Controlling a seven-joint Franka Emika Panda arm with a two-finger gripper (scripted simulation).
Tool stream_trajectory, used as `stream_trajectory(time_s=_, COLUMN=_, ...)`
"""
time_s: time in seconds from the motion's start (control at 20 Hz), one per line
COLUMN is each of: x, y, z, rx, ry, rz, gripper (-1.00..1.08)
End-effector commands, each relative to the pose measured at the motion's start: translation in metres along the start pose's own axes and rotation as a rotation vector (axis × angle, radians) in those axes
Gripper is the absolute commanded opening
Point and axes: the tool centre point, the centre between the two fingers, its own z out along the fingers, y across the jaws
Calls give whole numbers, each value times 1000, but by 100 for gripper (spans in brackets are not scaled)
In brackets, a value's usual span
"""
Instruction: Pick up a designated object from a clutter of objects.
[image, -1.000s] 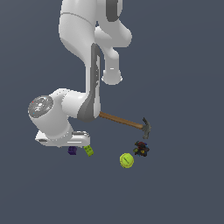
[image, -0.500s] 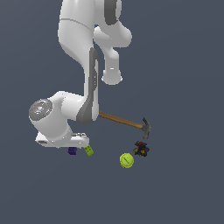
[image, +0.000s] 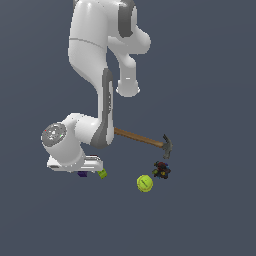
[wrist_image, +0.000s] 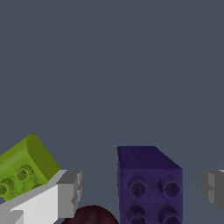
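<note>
Jaws (wrist_image: 140, 192) spread wide, clenched on nothing; one fingertip (wrist_image: 68, 192) and the other (wrist_image: 213, 189) both visible in wrist view with a clear gap between.

Purple cube (wrist_image: 148, 183) sitting on the counter (wrist_image: 131, 65) between the jaws, nearer the far-side fingertip than the other but touching neither. Studded face turned toward the camera, four studs showing. Square to the fingers or not: hard to tell, appears slightly skewed.

Lime-green block (wrist_image: 24, 168) just outside the jaws, behind the near fingertip, tilted, very close to that finger; contact cannot be told. Dark red lump (wrist_image: 89, 215) inside the gap, between that fingertip and the cube, just beside the cube; only its top edge visible.

Exterior view: hand low over the counter, cube (image: 82, 174) mostly hidden beneath it, green block (image: 102, 174) just beside. Hammer (image: 145, 140), tennis ball (image: 144, 183) and small dark toy (image: 161, 170) well apart from the jaws, no interference expected.

Handling judgement: cube looks rigid, light, hard plastic-like, flat smooth side walls. No crush risk. Likely slippery if pinched at an edge or corner. Best hold: the two opposite flat side faces, mid-height, pads flat on. Risk: red lump caught between finger and cube on closing, giving an uneven grip or twisting the cube.
</note>
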Motion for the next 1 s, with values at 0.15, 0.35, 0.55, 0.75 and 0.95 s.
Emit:
stream_trajectory(time_s=0.15, x=2, y=1, z=7, rx=0, ry=1, rz=0, gripper=100)
stream_trajectory(time_s=0.35, x=2, y=1, z=7, rx=0, ry=1, rz=0, gripper=-100)
stream_trajectory(time_s=0.55, x=2, y=1, z=7, rx=0, ry=1, rz=0, gripper=-100)
stream_trajectory(time_s=0.75, x=1, y=1, z=7, rx=0, ry=1, rz=0, gripper=-100)
stream_trajectory(time_s=0.95, x=0, y=-3, z=3, rx=0, ry=1, rz=0, gripper=-100)
